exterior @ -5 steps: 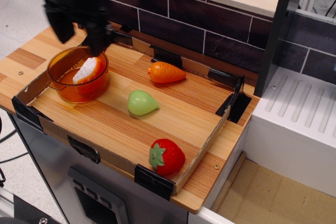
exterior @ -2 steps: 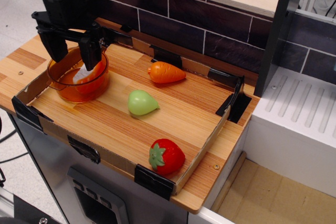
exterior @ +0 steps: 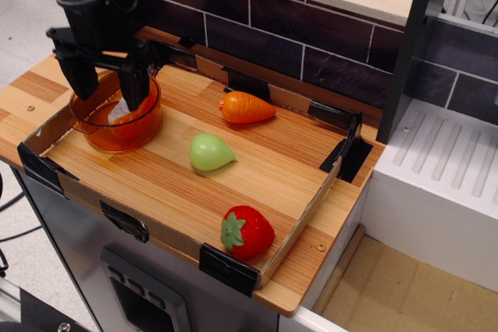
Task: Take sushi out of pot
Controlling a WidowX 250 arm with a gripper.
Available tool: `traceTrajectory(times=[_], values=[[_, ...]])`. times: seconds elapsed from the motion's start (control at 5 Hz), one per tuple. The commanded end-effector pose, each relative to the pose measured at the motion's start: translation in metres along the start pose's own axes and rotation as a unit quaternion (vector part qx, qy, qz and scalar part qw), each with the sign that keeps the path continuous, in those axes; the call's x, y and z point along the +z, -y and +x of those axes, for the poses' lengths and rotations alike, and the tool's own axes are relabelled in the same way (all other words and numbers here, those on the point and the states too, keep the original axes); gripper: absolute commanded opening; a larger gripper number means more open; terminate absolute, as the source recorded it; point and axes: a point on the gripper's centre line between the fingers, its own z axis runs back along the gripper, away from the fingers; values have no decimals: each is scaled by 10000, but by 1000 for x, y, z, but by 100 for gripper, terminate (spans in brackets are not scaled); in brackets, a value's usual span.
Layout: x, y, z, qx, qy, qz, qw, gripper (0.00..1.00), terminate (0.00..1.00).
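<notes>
Task barely begun: sushi (exterior: 119, 111) sits inside pot (exterior: 144, 125), not lifted. Gripper (exterior: 109, 91) is down over pot w/ fingers spread wide, right one over sushi, left one clear of it, holding nothing; contact w/ sushi can't be told. Left to do: close, lift, set down outside.

Right of pot: pear (exterior: 209, 152), carrot (exterior: 246, 108), strawberry (exterior: 247, 232), all on wood tray (exterior: 296, 176). Dark tile wall behind, white unit far right.

Wooden table (exterior: 257, 172), low cardboard border: amber pot (exterior: 117, 122) at back-left corner; carrot (exterior: 247, 107) near the back; green pear (exterior: 210, 152) mid-board; strawberry (exterior: 247, 232) at front edge.
</notes>
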Motion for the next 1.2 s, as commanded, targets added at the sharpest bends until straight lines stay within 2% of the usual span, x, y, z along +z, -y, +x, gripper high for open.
traceTrajectory(times=[0.0, 0.4, 0.6, 0.8, 1.0], values=[[-6, -1, 10, 105, 49, 71, 9999, 100, 0], [-19, -5, 13, 270, 21, 195, 9994, 100, 0], [-19, -5, 13, 385, -10, 202, 9991, 0, 0], [-17, -9, 13, 623, 129, 267, 9976, 0, 0], [-7, -11, 16, 828, 72, 151, 9964, 0, 0]])
